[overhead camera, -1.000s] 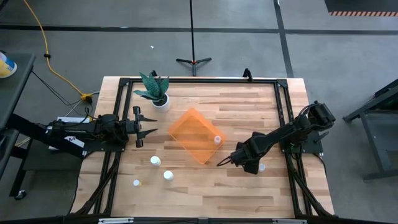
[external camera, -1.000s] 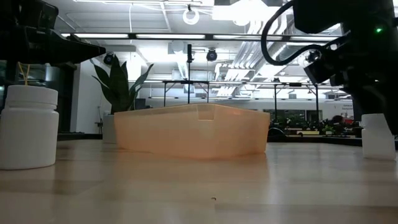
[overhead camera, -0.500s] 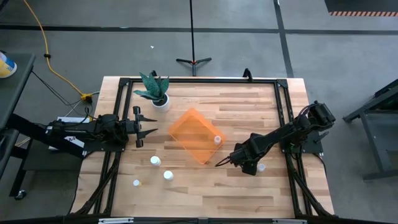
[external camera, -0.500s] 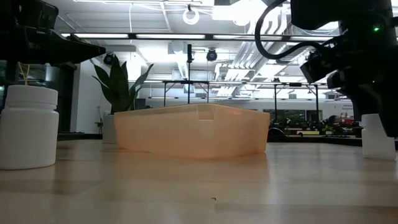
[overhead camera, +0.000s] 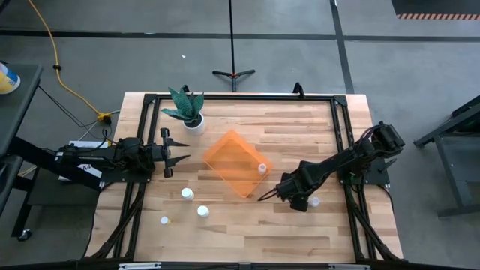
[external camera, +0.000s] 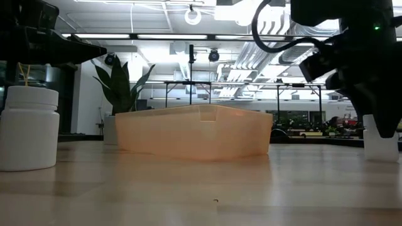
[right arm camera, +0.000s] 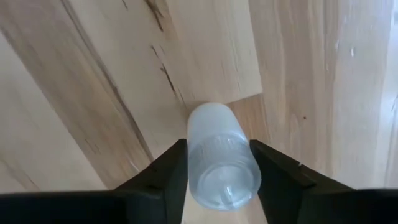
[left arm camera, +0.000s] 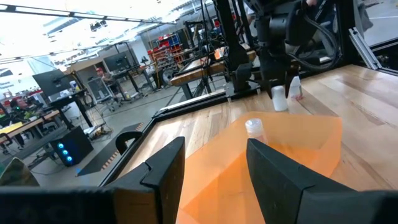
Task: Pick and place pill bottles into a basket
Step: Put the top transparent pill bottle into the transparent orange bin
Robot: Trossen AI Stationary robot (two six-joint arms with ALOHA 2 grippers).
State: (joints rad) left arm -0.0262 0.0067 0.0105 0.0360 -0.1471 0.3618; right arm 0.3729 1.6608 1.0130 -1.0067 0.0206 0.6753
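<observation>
The orange basket (overhead camera: 236, 163) lies mid-table with one white pill bottle (overhead camera: 262, 168) standing in its right corner. My right gripper (overhead camera: 268, 195) is just right of the basket's near corner, shut on a white pill bottle (right arm camera: 219, 158). My left gripper (overhead camera: 177, 157) hangs open and empty left of the basket; the left wrist view shows the basket (left arm camera: 273, 162) ahead of it. Three bottles (overhead camera: 187, 193) (overhead camera: 202, 211) (overhead camera: 164, 220) stand on the table near left, and one (overhead camera: 315, 201) stands beside my right arm. My right gripper pinches the bottle's round body (right arm camera: 199, 149) between its two fingers (right arm camera: 166, 171), one on each side. The bottle lies along the fingers, its base toward the wrist camera and its other end pointing away toward the table top. Whether it is clear of the wood, I cannot tell.
A white pot with a green plant (overhead camera: 191, 112) stands at the far left of the table. A black frame (overhead camera: 240, 97) runs round the table's edges. In the low view a bottle (external camera: 28, 129) stands close at the left and another (external camera: 380, 141) stands at the right.
My right gripper has gone a little toward the table's left, closer to the basket's near corner. The bottle beside the arm has stayed in place.
</observation>
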